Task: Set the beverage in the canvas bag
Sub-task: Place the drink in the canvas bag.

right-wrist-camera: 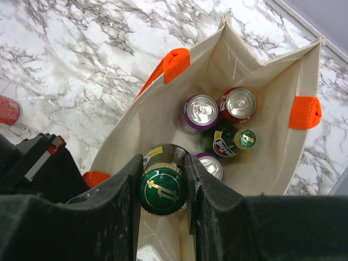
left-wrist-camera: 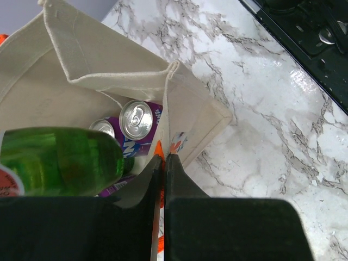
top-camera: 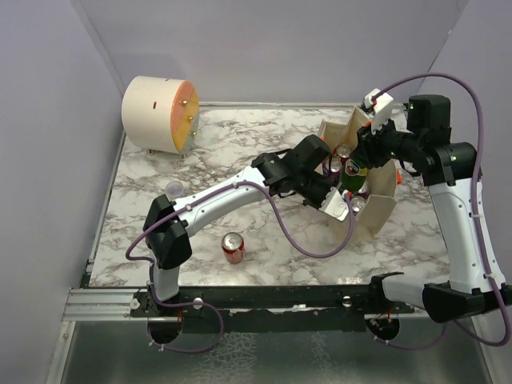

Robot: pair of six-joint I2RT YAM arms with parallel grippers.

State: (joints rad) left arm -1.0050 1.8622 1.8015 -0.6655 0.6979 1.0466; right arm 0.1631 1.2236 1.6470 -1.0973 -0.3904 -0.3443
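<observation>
The beige canvas bag (top-camera: 382, 210) stands open at the right of the table, with orange handles (right-wrist-camera: 176, 64). My right gripper (right-wrist-camera: 162, 191) is over the bag's mouth, shut on the capped neck of a green glass bottle (right-wrist-camera: 162, 187), the beverage, which hangs upright inside the opening. My left gripper (left-wrist-camera: 164, 157) is shut on the bag's near rim (left-wrist-camera: 173, 103), with beige fabric and an orange strip pinched between its jaws. Inside the bag stand a purple can (right-wrist-camera: 200, 111), a red can (right-wrist-camera: 238, 104) and another green bottle (right-wrist-camera: 231, 140).
A red can (top-camera: 233, 247) stands alone on the marble table (top-camera: 240, 152), in front of the left arm. A cream cylinder with an orange face (top-camera: 160, 114) lies at the back left. Purple walls close off the table's back and sides.
</observation>
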